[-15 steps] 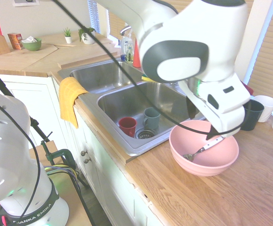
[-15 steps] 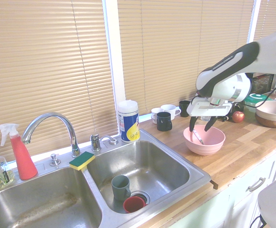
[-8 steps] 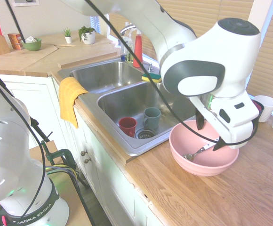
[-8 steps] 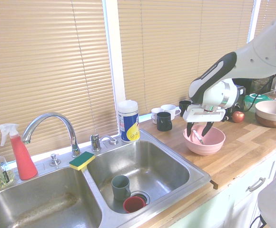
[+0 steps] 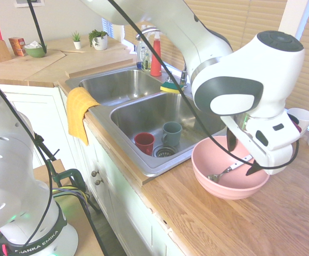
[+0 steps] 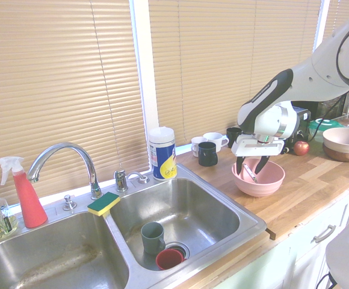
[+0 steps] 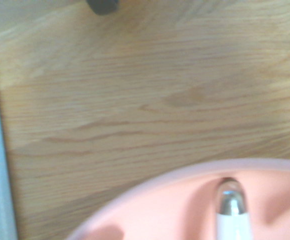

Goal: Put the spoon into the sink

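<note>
The spoon (image 5: 227, 170) lies slanted inside a pink bowl (image 5: 208, 165) on the wooden counter, its silver head low and its white handle up toward the rim. My gripper (image 5: 242, 156) is open and reaches down toward the bowl, one finger on each side of the handle, not closed on it. The second exterior view shows the gripper (image 6: 250, 167) over the spoon (image 6: 251, 176) in the bowl (image 6: 272, 180). In the wrist view the handle's end (image 7: 231, 205) rises inside the bowl's rim (image 7: 150, 192). The sink (image 5: 144, 113) (image 6: 192, 208) holds a red cup (image 5: 144, 142) and a green mug (image 5: 171, 133).
A yellow cloth (image 5: 80, 113) hangs over the sink's front edge. A sponge (image 6: 103, 203), faucet (image 6: 63, 158) and wipes canister (image 6: 162, 153) stand behind the basins. Mugs (image 6: 207, 153) sit by the blinds, stacked bowls (image 6: 345, 143) and an apple (image 6: 301, 147) farther right.
The arm has shifted slightly and lowered the open gripper toward the pink bowl, so that its fingers now straddle the spoon's handle. The spoon and bowl have not moved.
</note>
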`<state>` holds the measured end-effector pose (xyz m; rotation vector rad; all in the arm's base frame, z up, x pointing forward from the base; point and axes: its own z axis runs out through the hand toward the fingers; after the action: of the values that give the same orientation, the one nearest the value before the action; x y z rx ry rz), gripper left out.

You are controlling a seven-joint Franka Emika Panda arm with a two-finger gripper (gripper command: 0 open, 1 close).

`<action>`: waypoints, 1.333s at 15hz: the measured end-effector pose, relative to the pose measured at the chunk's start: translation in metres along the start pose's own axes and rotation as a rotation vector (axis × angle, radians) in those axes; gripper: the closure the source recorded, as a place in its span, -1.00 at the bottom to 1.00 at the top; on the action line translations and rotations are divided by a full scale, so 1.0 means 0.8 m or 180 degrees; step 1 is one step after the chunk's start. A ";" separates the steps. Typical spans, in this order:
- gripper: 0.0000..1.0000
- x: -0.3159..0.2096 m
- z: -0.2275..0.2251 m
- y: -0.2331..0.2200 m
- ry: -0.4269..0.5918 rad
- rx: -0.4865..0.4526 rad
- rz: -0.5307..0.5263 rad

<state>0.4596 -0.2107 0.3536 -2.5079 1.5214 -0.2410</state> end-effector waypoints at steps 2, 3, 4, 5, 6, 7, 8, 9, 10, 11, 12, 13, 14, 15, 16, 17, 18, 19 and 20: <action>1.00 0.002 0.003 0.002 -0.0002 0.0004 -0.0014; 1.00 0.003 0.005 0.003 0.0001 0.0004 -0.0021; 1.00 0.003 0.006 0.003 0.0003 0.0004 -0.0025; 1.00 0.004 0.006 0.004 0.0006 0.0004 -0.0030; 1.00 0.005 0.006 0.004 0.0010 0.0006 -0.0039; 1.00 0.005 0.006 0.004 0.0013 0.0007 -0.0045; 1.00 0.005 0.006 0.004 0.0013 0.0007 -0.0048; 1.00 0.005 0.006 0.004 0.0012 0.0007 -0.0049; 1.00 0.005 0.006 0.004 0.0012 0.0007 -0.0051; 1.00 0.004 0.006 0.004 0.0012 0.0007 -0.0053; 1.00 0.004 0.006 0.003 0.0010 0.0007 -0.0059; 1.00 0.002 0.006 0.002 0.0008 0.0007 -0.0067; 1.00 0.002 0.007 0.001 0.0006 0.0008 -0.0074; 1.00 0.001 0.007 0.000 0.0005 0.0008 -0.0080; 1.00 0.001 0.007 -0.001 0.0007 0.0007 -0.0084; 1.00 0.001 0.006 -0.001 0.0011 0.0007 -0.0088; 1.00 0.001 0.006 -0.001 0.0015 0.0007 -0.0094; 1.00 0.000 0.006 -0.002 0.0018 0.0005 -0.0105; 1.00 -0.001 0.007 -0.003 0.0020 0.0004 -0.0113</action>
<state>0.4630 -0.2087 0.3492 -2.5373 1.4794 -0.2555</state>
